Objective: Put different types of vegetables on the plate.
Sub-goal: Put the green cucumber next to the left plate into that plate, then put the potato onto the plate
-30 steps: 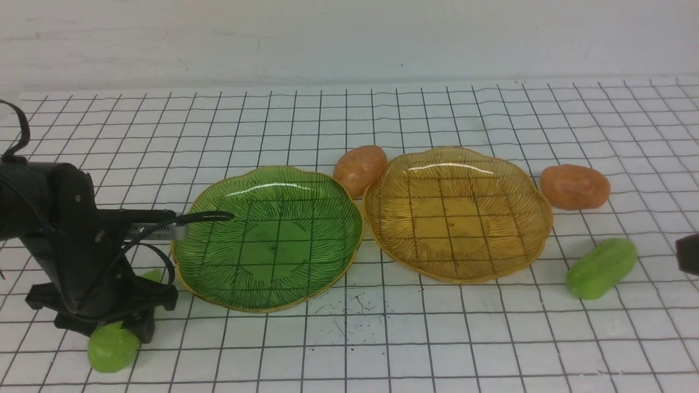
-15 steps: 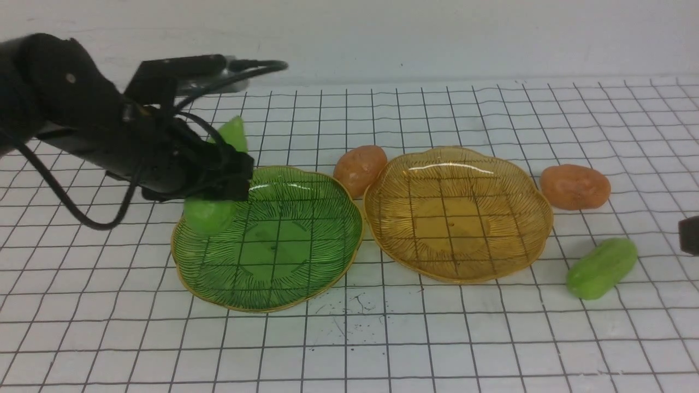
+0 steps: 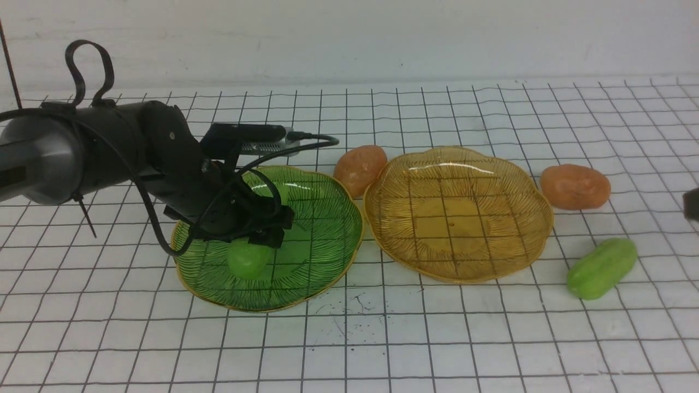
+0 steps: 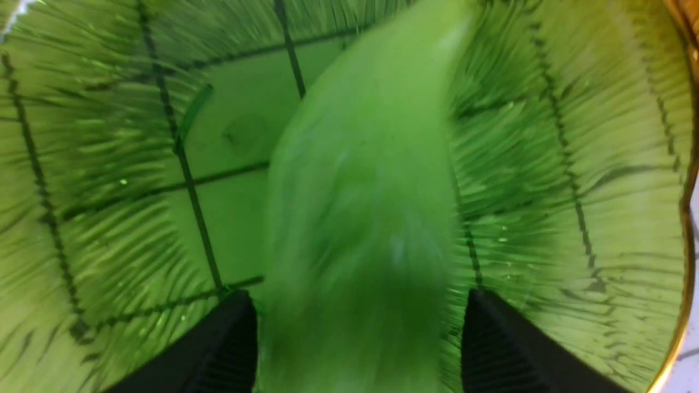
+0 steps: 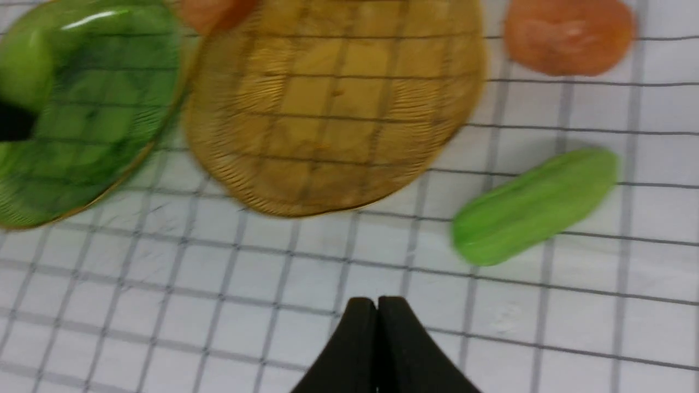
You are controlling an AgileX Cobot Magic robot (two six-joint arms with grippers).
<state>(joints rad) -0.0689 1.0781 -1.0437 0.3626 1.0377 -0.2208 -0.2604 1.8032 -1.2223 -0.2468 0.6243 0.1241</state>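
My left gripper [image 3: 266, 233] hangs low over the green plate [image 3: 327, 256], open, its fingers [image 4: 229, 344] either side of a light-green cucumber [image 3: 248, 260]. That cucumber [image 4: 360, 218] looks blurred, with a thin gap beside one finger, and its lower end rests in the plate's [image 4: 600, 164] bowl. A second cucumber [image 3: 600, 268] lies on the table at the right. One potato [image 3: 359, 168] sits between the two plates at the back. Another potato [image 3: 574, 186] lies right of the amber plate [image 3: 458, 213]. My right gripper [image 5: 377, 305] is shut and empty, above the table near the second cucumber [image 5: 535, 204].
The amber plate [image 5: 333, 109] holds nothing. Only a dark corner of my right arm [image 3: 692, 204] shows at the front view's right edge. A white wall [image 3: 349, 38] bounds the gridded table [image 3: 382, 338] at the back.
My left arm lifted the cucumber from the table's front left, carried it up and over, then lowered it into the green plate, where its fingers have parted. The right gripper drifted sideways at about the same height.
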